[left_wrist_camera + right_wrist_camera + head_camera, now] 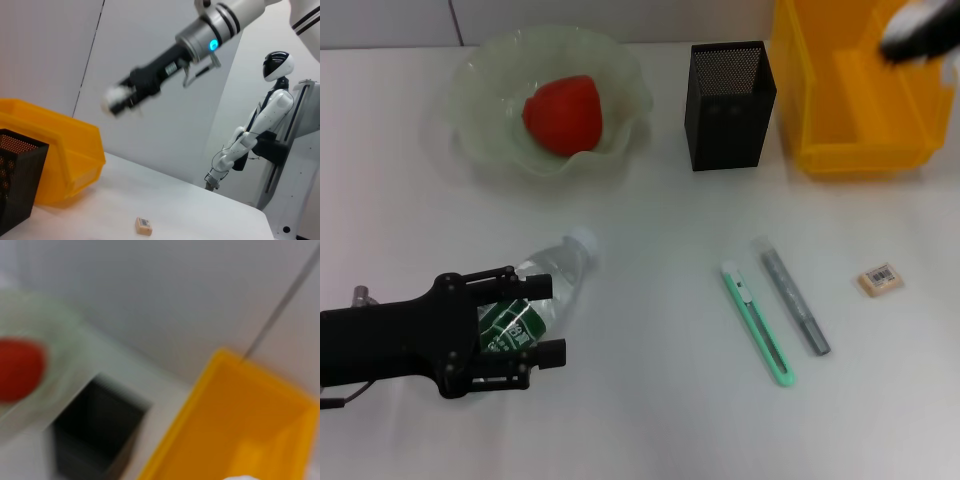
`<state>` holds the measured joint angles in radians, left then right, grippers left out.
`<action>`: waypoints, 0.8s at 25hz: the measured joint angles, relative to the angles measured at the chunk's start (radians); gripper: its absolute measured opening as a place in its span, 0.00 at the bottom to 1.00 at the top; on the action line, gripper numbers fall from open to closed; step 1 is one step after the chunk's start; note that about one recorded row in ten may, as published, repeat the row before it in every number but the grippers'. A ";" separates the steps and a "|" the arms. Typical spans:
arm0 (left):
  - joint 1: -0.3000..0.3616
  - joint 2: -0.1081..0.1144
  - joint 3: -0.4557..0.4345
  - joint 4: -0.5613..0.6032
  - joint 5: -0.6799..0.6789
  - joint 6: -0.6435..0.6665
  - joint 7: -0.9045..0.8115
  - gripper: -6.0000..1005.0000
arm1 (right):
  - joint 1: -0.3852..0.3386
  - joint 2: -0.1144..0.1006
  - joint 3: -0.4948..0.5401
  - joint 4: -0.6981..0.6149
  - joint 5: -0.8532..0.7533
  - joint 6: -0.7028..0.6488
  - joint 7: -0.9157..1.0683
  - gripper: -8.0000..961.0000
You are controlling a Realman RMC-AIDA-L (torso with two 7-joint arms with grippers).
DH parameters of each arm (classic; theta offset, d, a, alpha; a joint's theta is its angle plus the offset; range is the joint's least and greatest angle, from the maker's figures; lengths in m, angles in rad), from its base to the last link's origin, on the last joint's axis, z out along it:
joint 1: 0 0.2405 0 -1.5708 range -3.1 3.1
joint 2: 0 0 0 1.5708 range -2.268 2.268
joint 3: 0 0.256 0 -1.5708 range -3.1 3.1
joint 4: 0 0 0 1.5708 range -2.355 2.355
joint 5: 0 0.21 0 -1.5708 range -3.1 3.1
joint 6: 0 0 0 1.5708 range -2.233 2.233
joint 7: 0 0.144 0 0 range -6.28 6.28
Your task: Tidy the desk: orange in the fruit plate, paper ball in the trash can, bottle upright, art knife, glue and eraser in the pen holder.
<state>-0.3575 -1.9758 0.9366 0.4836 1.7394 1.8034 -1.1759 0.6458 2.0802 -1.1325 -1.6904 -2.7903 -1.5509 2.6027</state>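
Note:
A clear bottle (555,275) with a green label lies on its side at the front left. My left gripper (542,320) is open, both fingers above its body. Over the yellow trash can (855,135) at the back right, my right gripper (912,35) is shut on the white paper ball (114,100). The orange (562,112) rests in the pale green fruit plate (480,130). The green art knife (757,322), grey glue stick (795,300) and eraser (880,279) lie on the desk in front of the black mesh pen holder (728,105).
The pen holder stands between the fruit plate and the trash can. A white humanoid robot (260,135) stands beyond the desk's far edge.

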 joint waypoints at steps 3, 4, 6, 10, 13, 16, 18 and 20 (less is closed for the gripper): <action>-0.001 -0.001 0.000 0.003 0.000 0.000 -0.002 0.78 | -0.007 -0.002 0.011 0.092 -0.026 0.201 -0.001 0.62; -0.002 -0.001 -0.001 0.004 0.000 0.000 -0.002 0.78 | -0.019 -0.002 0.011 0.194 -0.017 0.343 -0.013 0.62; -0.001 -0.001 -0.001 0.004 0.000 0.000 -0.003 0.78 | -0.024 -0.002 0.011 0.281 0.028 0.438 -0.045 0.63; -0.001 0.000 -0.001 0.002 0.000 0.000 -0.013 0.78 | -0.033 -0.002 0.016 0.375 0.115 0.531 -0.109 0.64; -0.001 0.000 -0.001 0.006 0.000 0.002 -0.021 0.78 | -0.036 -0.002 0.016 0.377 0.118 0.534 -0.110 0.71; -0.002 0.003 -0.005 0.041 -0.006 0.021 -0.071 0.78 | -0.062 -0.002 0.017 0.361 0.163 0.529 -0.119 0.78; -0.003 0.003 -0.015 0.070 -0.006 0.022 -0.112 0.78 | -0.080 -0.002 0.017 0.344 0.185 0.520 -0.125 0.78; -0.005 0.000 -0.028 0.116 -0.005 0.018 -0.189 0.78 | -0.129 -0.001 0.017 0.297 0.261 0.491 -0.162 0.78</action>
<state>-0.3627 -1.9761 0.9081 0.5995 1.7343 1.8218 -1.3646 0.5164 2.0792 -1.1153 -1.3930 -2.5291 -1.0595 2.4407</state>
